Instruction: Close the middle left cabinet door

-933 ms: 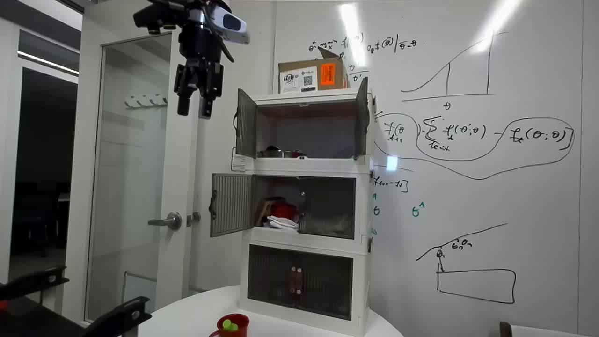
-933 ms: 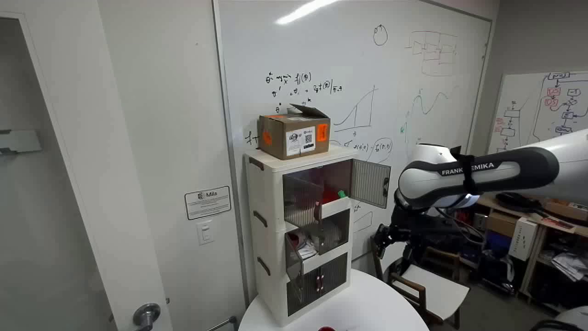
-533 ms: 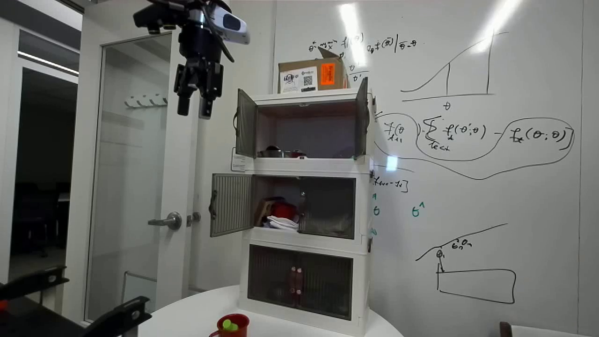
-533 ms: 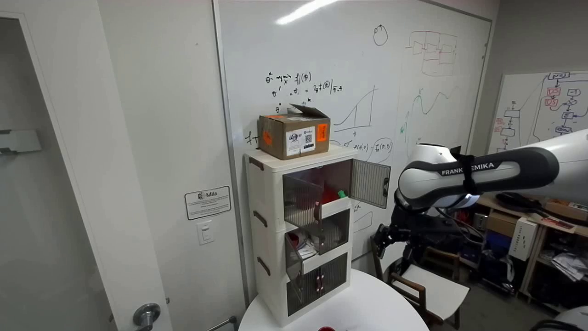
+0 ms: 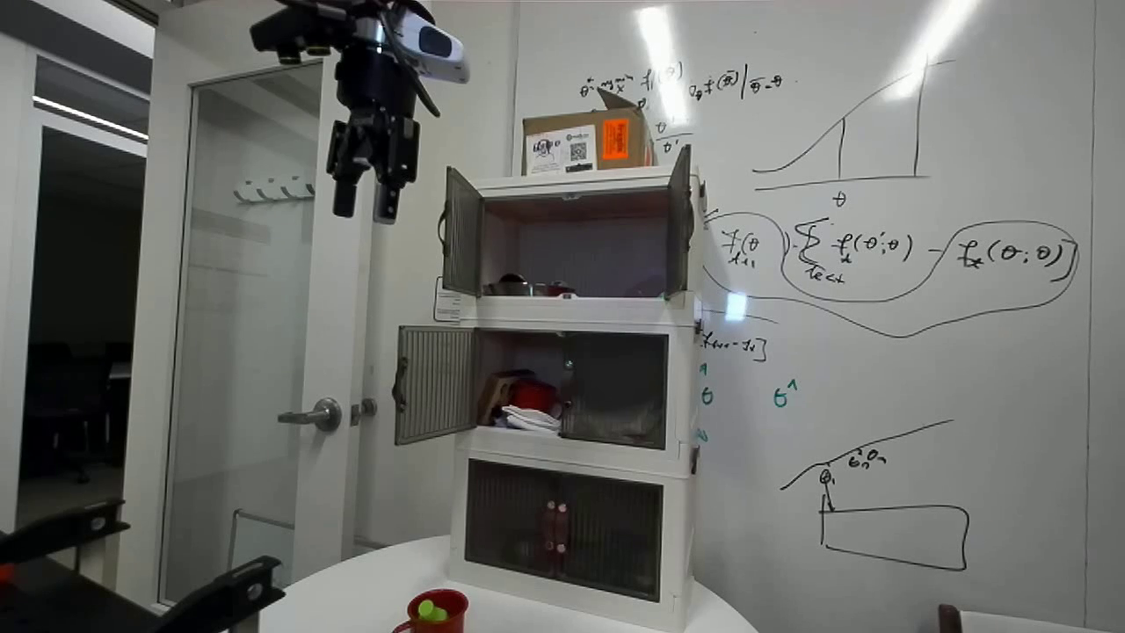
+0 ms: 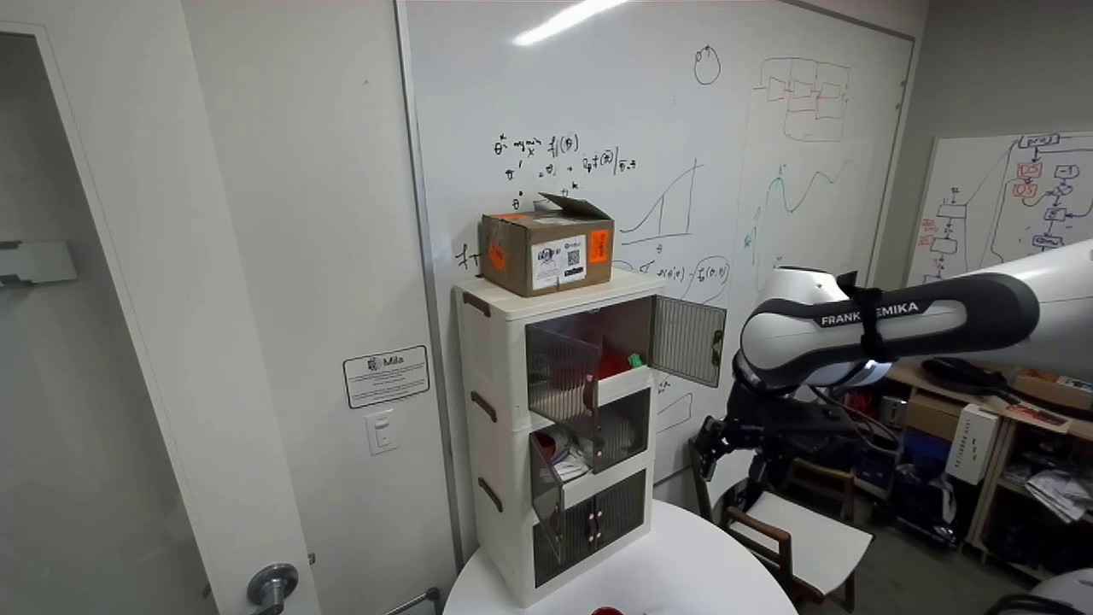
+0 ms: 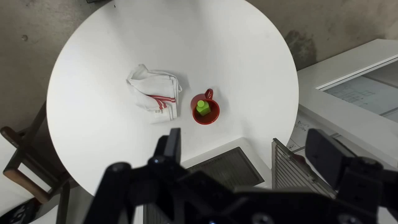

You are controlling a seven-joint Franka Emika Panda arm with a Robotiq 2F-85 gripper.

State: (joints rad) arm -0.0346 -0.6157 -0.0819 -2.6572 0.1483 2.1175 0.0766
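The middle left cabinet door [image 5: 437,384] stands wide open, swung outward from the white three-tier cabinet [image 5: 571,310]. It is also open in an exterior view [image 6: 546,487] and in the wrist view [image 7: 290,168], where its ribbed pane and dark red handle show. My gripper [image 5: 365,207] hangs fingers down, above and apart from the door, at about the height of the top tier in that view. In the wrist view the gripper [image 7: 244,140] has its fingers wide apart with nothing held. The door's hinge side is hidden behind the gripper there.
Both top-tier doors, left [image 5: 463,233] and right [image 5: 679,224], stand open. The middle right door [image 5: 615,389] and bottom doors [image 5: 562,532] are shut. A cardboard box [image 5: 589,141] sits on top. A red mug [image 7: 205,119] and white cloth [image 7: 155,90] lie on the round table.
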